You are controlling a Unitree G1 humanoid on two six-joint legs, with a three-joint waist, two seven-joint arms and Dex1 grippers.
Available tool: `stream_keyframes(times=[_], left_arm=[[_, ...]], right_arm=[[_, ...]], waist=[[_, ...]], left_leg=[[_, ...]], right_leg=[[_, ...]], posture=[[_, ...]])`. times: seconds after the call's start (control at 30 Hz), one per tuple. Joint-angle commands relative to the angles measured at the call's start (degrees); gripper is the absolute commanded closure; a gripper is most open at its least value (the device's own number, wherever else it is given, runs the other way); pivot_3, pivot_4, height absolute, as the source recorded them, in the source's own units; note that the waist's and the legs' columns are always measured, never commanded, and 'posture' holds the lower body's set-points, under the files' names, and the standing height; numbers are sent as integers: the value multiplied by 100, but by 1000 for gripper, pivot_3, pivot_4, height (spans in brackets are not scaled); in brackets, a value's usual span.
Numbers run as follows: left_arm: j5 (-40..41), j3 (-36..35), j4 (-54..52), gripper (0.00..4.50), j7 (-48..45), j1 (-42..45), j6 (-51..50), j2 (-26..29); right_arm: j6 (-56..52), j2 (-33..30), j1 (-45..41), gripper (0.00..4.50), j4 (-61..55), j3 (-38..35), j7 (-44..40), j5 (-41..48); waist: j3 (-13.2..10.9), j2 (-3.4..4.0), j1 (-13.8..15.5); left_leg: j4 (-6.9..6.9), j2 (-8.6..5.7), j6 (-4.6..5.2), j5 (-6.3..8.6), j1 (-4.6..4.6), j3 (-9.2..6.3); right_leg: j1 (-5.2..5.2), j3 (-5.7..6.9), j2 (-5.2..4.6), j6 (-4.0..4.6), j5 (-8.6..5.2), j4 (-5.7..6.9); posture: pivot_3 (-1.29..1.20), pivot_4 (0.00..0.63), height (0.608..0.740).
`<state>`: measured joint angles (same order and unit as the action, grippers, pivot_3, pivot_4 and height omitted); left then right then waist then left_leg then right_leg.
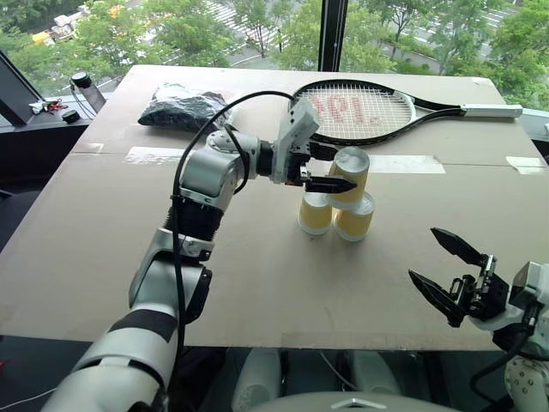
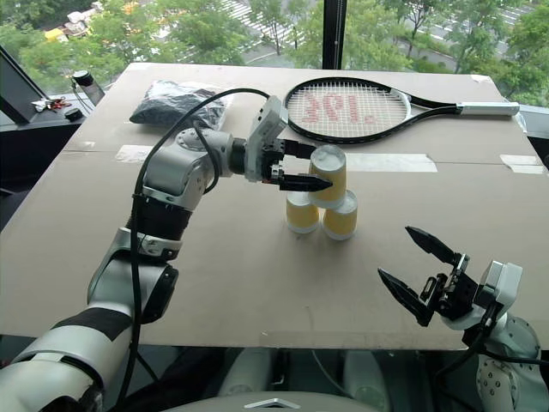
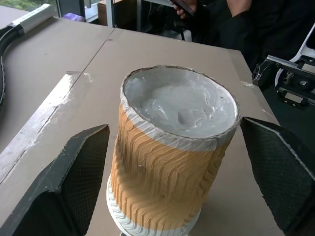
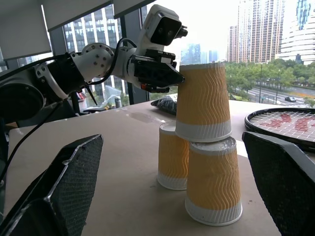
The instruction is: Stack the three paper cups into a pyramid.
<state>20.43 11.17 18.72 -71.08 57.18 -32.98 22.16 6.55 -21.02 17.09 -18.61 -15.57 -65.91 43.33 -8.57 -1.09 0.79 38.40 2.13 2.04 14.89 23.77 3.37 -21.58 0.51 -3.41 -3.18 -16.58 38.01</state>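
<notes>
Cups of yellow-tan ribbed paper with white rims and bases, three alike, stand upside down as a pyramid near the middle of the brown cardboard-covered desk (image 1: 257, 292). The two lower cups (image 4: 173, 155) (image 4: 213, 181) sit side by side, touching, and the top cup (image 4: 203, 101) rests across their upturned bases, seeming to lean slightly. A black-framed tennis racket with a white grip (image 1: 364, 112) lies just behind the pyramid, and a black crumpled bag (image 1: 184, 106) lies to the racket's left. Strips of clear tape (image 1: 412, 163) run across the desk between racket and pyramid.

The left gripper (image 1: 333, 172) reaches in from the pyramid's left at the height of the top cup; its jaws are spread, one black finger (image 3: 74, 172) on each side of that cup with a gap showing on both sides, so they are released. The right gripper (image 1: 446, 270) hovers near the desk's front edge, well to the right of the pyramid, its jaws wide apart and holding nothing.
</notes>
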Motion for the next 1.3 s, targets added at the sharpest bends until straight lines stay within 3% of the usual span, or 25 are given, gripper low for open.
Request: stream_keyframes(times=[0.03, 0.3, 0.43, 0.57, 0.83, 1.3], left_arm=[[174, -363, -414, 29, 149, 64, -162, 183], [867, -1330, -1931, 29, 601, -1016, -1144, 1081], [1019, -2130, -3124, 29, 1300, -2711, -689, 1009], [1168, -2396, -3606, 29, 1728, -3572, -388, 750], [1379, -2661, -3652, 29, 1746, -4719, 330, 547], [1562, -3137, -3756, 29, 1238, -6479, 860, 1234]], right_arm=[[73, -81, 48, 0, -139, -177, -16, 129], [-130, -426, 122, 0, -24, -493, -110, 365], [-274, -564, 139, 0, 29, -656, -135, 521], [-370, -636, 209, 0, 63, -793, -168, 602], [-509, -803, 340, 0, 225, -1054, -225, 631], [-694, -1256, 1058, 0, 830, -2154, -769, 775]], waist=[[0, 0, 0], [5, 9, -16], [10, 19, -12], [13, 15, 57], [18, 24, -1], [21, 29, 5]], left_leg=[[0, 0, 0, 0, 0, 0], [-1, 3, -1, 0, -5, -9], [-2, 2, -1, 0, -6, -12], [4, -1, 0, 0, -6, -30], [4, -5, 0, 0, -14, -39], [-8, -3, 29, 18, -45, -38]], right_leg=[[0, 0, 0, 0, 0, 0], [0, -4, 0, 0, 0, 3], [1, -10, -10, 0, 0, 3], [14, 0, -17, 1, 0, 2], [26, 11, -16, 2, 0, 1], [56, 5, -27, 6, -2, -12]], posture=[[0, 150, 740], [0, 150, 740], [0, 150, 740], [0, 150, 740], [0, 150, 740], [0, 150, 740]])
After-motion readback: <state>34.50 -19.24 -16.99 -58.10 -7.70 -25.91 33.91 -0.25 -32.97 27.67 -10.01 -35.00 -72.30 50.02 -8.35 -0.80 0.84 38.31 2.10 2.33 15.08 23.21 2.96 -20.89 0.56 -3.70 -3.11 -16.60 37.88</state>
